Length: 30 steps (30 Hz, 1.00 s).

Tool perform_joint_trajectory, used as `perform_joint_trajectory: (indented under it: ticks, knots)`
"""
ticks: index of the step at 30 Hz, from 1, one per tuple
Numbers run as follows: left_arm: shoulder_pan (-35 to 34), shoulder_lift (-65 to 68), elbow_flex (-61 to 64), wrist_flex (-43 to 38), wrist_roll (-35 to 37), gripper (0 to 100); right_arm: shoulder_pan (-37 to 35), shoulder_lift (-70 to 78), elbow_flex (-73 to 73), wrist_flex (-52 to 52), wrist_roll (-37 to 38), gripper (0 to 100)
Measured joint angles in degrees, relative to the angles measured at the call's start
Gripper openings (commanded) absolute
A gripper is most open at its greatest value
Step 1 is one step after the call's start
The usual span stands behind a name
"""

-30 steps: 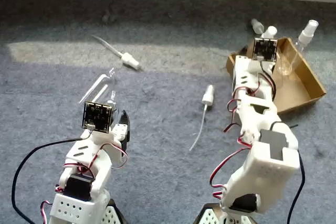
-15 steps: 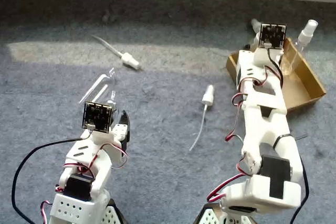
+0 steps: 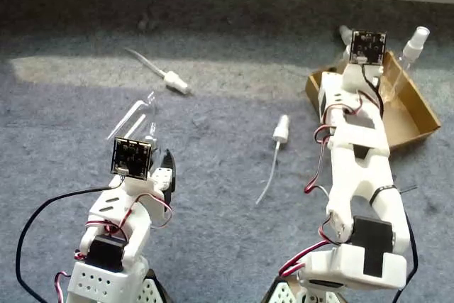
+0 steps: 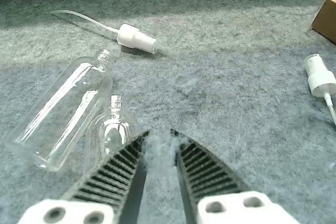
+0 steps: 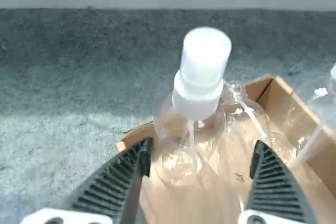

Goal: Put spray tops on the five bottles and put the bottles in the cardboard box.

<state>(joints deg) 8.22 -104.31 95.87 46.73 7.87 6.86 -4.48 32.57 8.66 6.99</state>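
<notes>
The right gripper [image 5: 202, 144] stands wide open over the cardboard box [image 5: 281, 103] with nothing clamped. Its two fingers [image 5: 126, 179] flank a capped bottle [image 5: 195, 129], clear with a white spray top, which stands upright between them. The bottle is close to one finger's inner face and clear of the other; whether the near finger touches it cannot be told. Just behind it, further past the fingertips, sits another clear bottle [image 5: 252, 111]. Beyond the outer side of the far finger, a third bottle [image 5: 321, 90] shows by the box wall. The left gripper [image 4: 158, 134] hovers low over the grey carpet [image 4: 236, 103], its fingers only a narrow gap apart, with bare carpet in that gap and nothing held. A small uncapped bottle [image 4: 111, 129] lies right against the outer side of one finger. A larger uncapped bottle [image 4: 63, 111] lies beside it, further out on the same side. Well ahead of the fingertips lies a loose spray top [image 4: 136, 38] with its dip tube. A second spray top [image 4: 319, 80] lies off the other finger's outer side, between the two arms in the high view.
</notes>
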Motion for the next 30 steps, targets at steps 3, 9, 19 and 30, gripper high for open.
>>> perform_joint_trajectory:
  ticks: [3,9,19,30]
  knots:
    - [0.0,0.0,0.0,0.0,0.0,1,0.3,-0.1,-5.3,6.8,0.0,26.0]
    - [0.0,0.0,0.0,0.0,0.0,1,0.1,-0.1,-16.0,19.0,0.0,26.0]
    - [-8.4,0.0,0.0,0.0,0.1,1,-0.1,-0.1,-35.5,40.7,0.0,26.0]
    - [-22.2,0.0,-0.5,0.0,0.0,1,-12.7,-0.1,-61.3,69.5,0.0,25.8]
